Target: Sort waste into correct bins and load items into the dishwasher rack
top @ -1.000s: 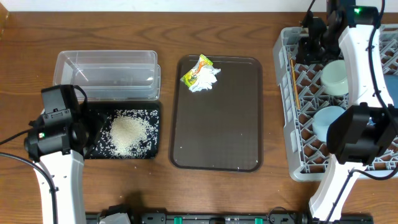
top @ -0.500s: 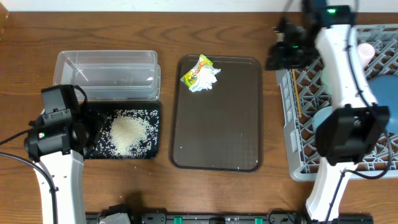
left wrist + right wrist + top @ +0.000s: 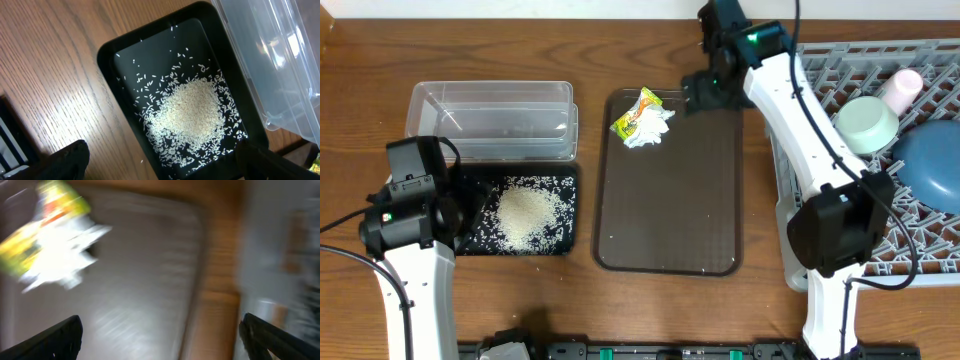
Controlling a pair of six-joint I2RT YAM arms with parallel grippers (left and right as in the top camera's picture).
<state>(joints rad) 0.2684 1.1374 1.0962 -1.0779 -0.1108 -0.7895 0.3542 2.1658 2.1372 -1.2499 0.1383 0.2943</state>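
A yellow-green wrapper [image 3: 638,110] [image 3: 55,212] lies against a crumpled white tissue [image 3: 652,130] [image 3: 67,255] at the far end of the brown serving tray [image 3: 670,210]. My right gripper [image 3: 697,92] [image 3: 162,340] hovers open and empty just right of them; its view is blurred. White rice [image 3: 527,215] [image 3: 192,112] is piled in the black tray [image 3: 470,240] [image 3: 112,65], beside the clear tub [image 3: 490,120] [image 3: 280,55]. My left gripper [image 3: 165,170] hangs open above the black tray's left end. The grey rack [image 3: 820,60] holds a mint bowl [image 3: 867,125], a pink cup [image 3: 902,88] and a dark-blue dish [image 3: 932,165].
Bare wooden table [image 3: 590,40] surrounds the trays. My right arm [image 3: 800,120] reaches across the rack's left edge. A few stray grains lie on the wood beside the black tray [image 3: 141,161].
My right arm has swung left from over the rack to the serving tray's far right corner, and its jaws have opened. The left arm has stayed still.
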